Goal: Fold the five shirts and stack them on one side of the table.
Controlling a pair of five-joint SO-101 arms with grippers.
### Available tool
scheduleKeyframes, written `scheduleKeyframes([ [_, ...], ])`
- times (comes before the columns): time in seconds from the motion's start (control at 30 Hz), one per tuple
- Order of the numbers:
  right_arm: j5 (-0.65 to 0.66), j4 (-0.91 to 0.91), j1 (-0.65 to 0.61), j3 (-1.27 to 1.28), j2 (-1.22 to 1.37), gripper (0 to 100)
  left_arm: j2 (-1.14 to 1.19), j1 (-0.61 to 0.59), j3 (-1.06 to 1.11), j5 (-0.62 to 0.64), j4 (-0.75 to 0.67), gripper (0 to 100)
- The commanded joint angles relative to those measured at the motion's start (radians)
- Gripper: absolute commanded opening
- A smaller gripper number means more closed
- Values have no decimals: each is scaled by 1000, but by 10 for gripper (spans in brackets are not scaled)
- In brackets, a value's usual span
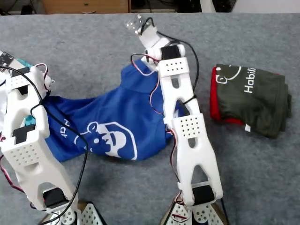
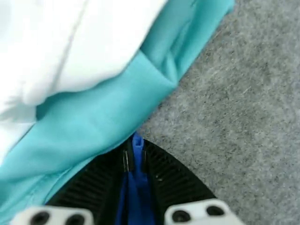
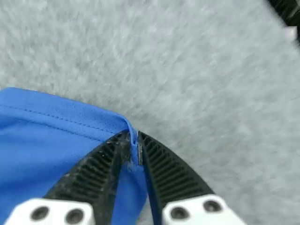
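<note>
A blue shirt (image 1: 108, 131) with a white print lies spread across the middle of the grey table (image 1: 93, 51). My left gripper (image 2: 134, 150) is shut on a blue fold of the shirt (image 2: 136, 187) at the table's left side, right beside a teal shirt (image 2: 93, 117) and a white shirt (image 2: 56, 42). My right gripper (image 3: 135, 140) is shut on the blue shirt's hem (image 3: 56, 136) at its far edge; in the high view this gripper (image 1: 137, 26) sits near the back of the table. A folded dark green shirt (image 1: 253, 98) rests on a red one (image 1: 214, 101) at the right.
The teal shirt's edge (image 1: 29, 119) peeks out behind the left arm (image 1: 28, 140) at the table's left edge. Wooden furniture (image 1: 86, 5) stands beyond the far edge. Bare grey felt lies at the front right (image 1: 262, 183).
</note>
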Motion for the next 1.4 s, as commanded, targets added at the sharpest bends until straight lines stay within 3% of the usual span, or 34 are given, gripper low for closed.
scheduleKeyframes([
  [0.0, -5, 91, -27, -171, -28, 2, -19, -9, -54, 3, -2, 19],
  [0.33, 0, 351, -56, -159, -398, 2, -45, -9, -81, 6, 12, 19],
  [0.5, 0, 480, -85, -157, -611, 2, -193, 11, -80, 9, 117, 19],
  [0.67, -6, 480, -76, -151, -857, 2, -375, 15, -83, 6, 218, 19],
  [0.8, -9, 476, -71, -153, -1020, 2, -573, 57, -216, -2, 377, 19],
  [0.97, -48, 460, 51, -153, -1205, 2, -823, 68, -397, -101, 505, 19],
  [1.17, -100, 390, 277, -151, -1374, 2, -1063, 69, -516, -180, 516, 19],
  [1.37, -48, 209, 314, -151, -1442, 2, -1213, 68, -589, -287, 520, 19],
])
